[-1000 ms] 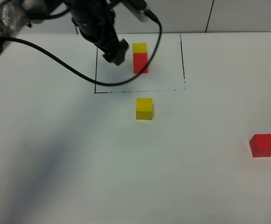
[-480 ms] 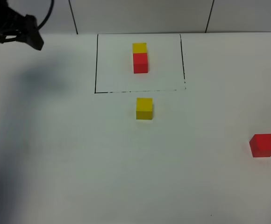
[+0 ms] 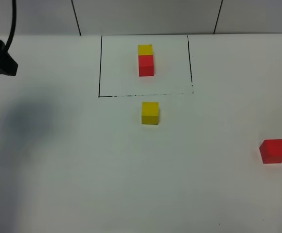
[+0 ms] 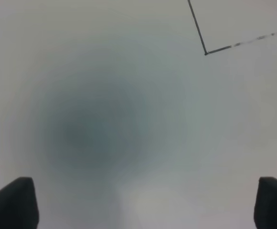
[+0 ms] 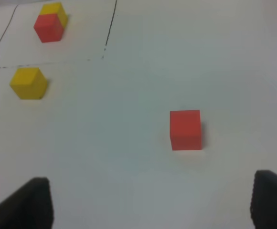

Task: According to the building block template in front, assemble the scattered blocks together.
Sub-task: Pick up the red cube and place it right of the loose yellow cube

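Since a second ago my left gripper (image 4: 143, 205) has swung away from the template (image 3: 146, 60) to the far left edge, which leaves the blocks unobstructed. Its fingers stand wide apart and hold nothing. The right gripper (image 5: 148, 202) is also spread wide and empty, and it faces the red cube (image 3: 273, 150) at the right, probably to take it. The yellow cube (image 3: 150, 112) sits just on the near side of the black outline (image 3: 99, 68), well apart from the red one. Only the template pair lies inside that outline.

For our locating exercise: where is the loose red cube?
Exterior high view: the loose red cube sits alone on the right, well apart from the loose yellow cube.
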Motion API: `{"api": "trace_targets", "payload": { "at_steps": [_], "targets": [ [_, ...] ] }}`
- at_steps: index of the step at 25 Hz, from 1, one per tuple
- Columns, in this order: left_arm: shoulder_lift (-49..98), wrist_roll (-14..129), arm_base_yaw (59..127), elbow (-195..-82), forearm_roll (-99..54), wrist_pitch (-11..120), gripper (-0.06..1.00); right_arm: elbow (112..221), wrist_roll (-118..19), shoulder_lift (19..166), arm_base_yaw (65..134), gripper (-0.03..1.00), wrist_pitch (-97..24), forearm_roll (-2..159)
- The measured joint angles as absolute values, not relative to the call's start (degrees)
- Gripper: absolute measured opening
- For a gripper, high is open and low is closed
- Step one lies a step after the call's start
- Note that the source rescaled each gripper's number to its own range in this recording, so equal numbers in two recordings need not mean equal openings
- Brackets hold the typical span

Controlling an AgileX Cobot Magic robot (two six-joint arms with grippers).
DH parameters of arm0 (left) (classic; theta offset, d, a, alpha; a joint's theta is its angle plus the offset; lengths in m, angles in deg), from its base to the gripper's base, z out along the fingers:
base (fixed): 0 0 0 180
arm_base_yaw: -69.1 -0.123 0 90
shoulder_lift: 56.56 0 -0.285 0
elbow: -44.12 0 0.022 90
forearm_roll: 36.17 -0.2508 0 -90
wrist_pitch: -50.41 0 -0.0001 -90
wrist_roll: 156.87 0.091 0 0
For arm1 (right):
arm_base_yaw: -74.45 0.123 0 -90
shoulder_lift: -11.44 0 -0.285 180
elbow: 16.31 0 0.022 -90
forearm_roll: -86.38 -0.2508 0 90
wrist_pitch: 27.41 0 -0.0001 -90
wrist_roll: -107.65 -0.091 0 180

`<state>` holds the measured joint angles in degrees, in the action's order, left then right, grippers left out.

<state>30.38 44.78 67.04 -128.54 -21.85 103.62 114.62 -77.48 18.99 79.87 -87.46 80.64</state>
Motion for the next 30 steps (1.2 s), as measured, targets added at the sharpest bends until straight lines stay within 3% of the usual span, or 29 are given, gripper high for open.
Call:
{"api": "trace_targets", "payload": {
  "at_steps": [16,30],
  "targets": [
    [-8.3,37.2,67.0,-101.2,-21.7,98.3,0.86,114.6,-77.5,19.0,79.9,0.75,-87.5,80.6],
    [-29.6,33.0,67.0,-91.8,-21.7,106.9,0.81,114.6,-77.5,19.0,79.9,0.75,-87.5,80.6]
  ]
}}
